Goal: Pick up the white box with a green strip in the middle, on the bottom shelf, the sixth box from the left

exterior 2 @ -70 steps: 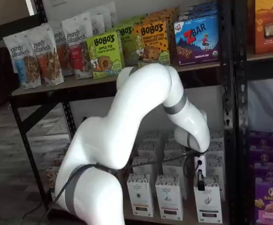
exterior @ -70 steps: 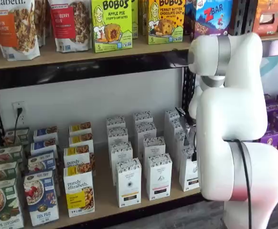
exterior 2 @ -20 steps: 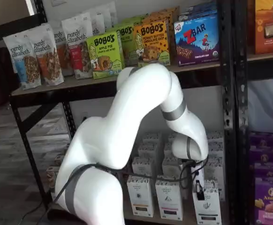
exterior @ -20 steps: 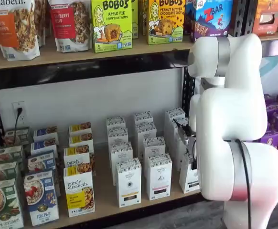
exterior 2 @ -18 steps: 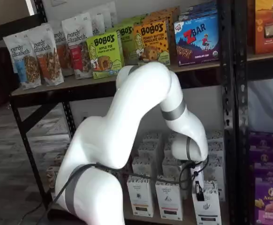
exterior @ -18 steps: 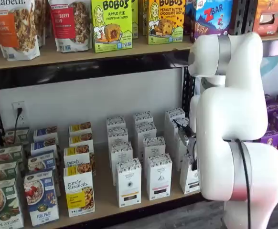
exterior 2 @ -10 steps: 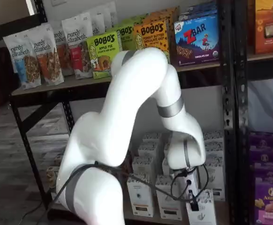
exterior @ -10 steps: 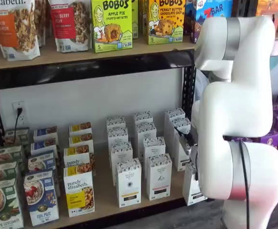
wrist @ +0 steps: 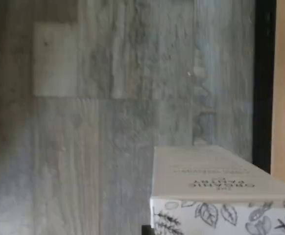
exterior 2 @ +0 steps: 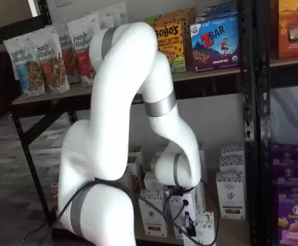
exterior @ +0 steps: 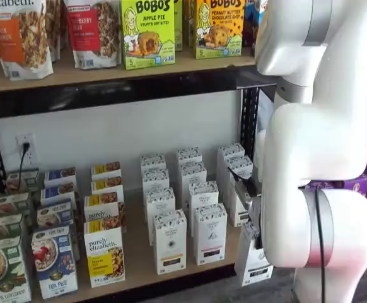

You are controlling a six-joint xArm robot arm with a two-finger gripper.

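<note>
The white box [exterior: 254, 266] hangs tilted just in front of the bottom shelf [exterior: 133, 260], past its front edge and clear of the other cartons. My gripper [exterior: 255, 225] is shut on its patterned top, and only the black fingers show beside the arm. In a shelf view the white box [exterior 2: 204, 231] sits low under the wrist with the gripper [exterior 2: 190, 225] clamped on it. The wrist view shows the white box [wrist: 216, 193] close up over grey floor, beside the shelf's black edge [wrist: 265, 83]. The green strip is not legible.
Rows of like white cartons [exterior: 171, 240] stand on the plank, with Purely Elizabeth boxes [exterior: 104, 252] further left. A black rack upright [exterior 2: 251, 128] and purple boxes [exterior 2: 292, 215] are to the right. The higher board [exterior: 108, 69] holds snack bags and Bobo's boxes.
The arm has drawn back from the shelf with the white box, which now hangs higher and forward of the plank's edge. The upper arm has swung up and away.
</note>
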